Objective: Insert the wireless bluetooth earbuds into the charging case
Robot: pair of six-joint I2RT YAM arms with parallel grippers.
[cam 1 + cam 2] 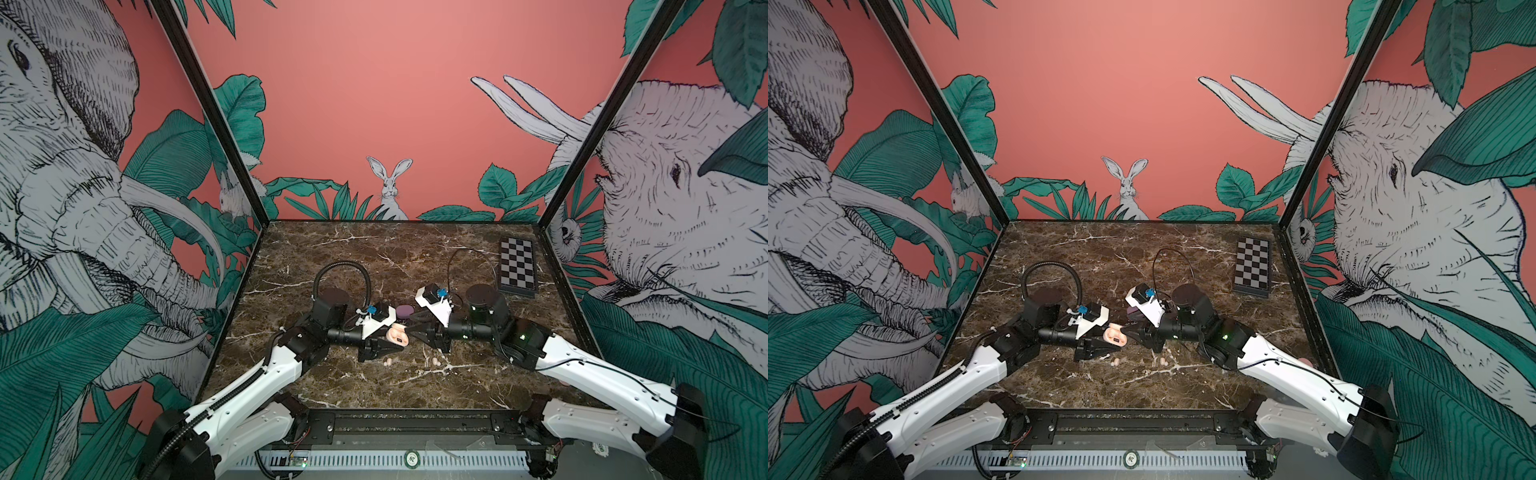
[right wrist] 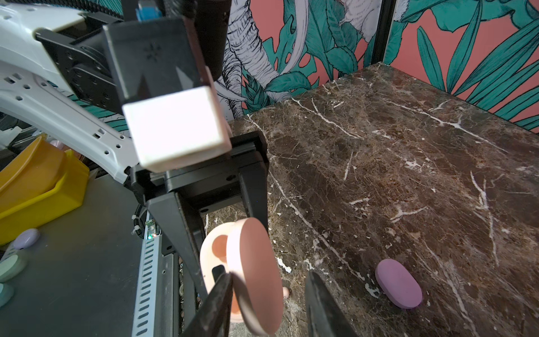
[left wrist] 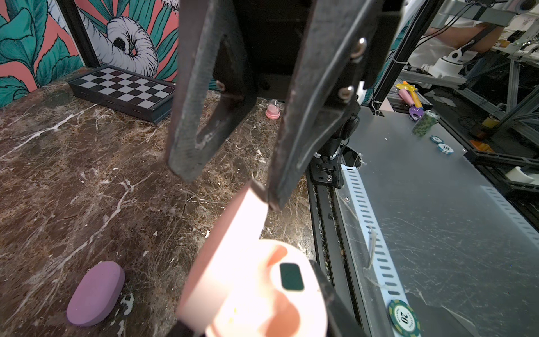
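The left gripper (image 1: 392, 343) is clamped on the open peach case (image 1: 397, 335) just below the middle of both top views, holding it off the table (image 1: 374, 257). The right gripper (image 1: 413, 328) meets it from the right with its jaws parted around the raised lid (image 2: 256, 274); in the right wrist view one finger (image 2: 217, 297) lies against the lid's edge and a gap shows before the other, so we read no grip there. The only writing we can make out is "20" on a green-rimmed chip (image 3: 404, 318) on the grey bench beyond the table edge; a second chip farther off is too small to read. Two peach earbuds (image 1: 388, 362) (image 1: 436, 361) lie on the marble just below the grippers in both top views, apart from each other and outside the case. A closed purple case (image 1: 403, 311) sits just above the peach one, between the two wrists. A chessboard (image 1: 517, 266) lies near the table's upper right corner, well clear of the arms. A small pink domed piece (image 3: 273, 110) stands well to the right of the board in the left wrist view.
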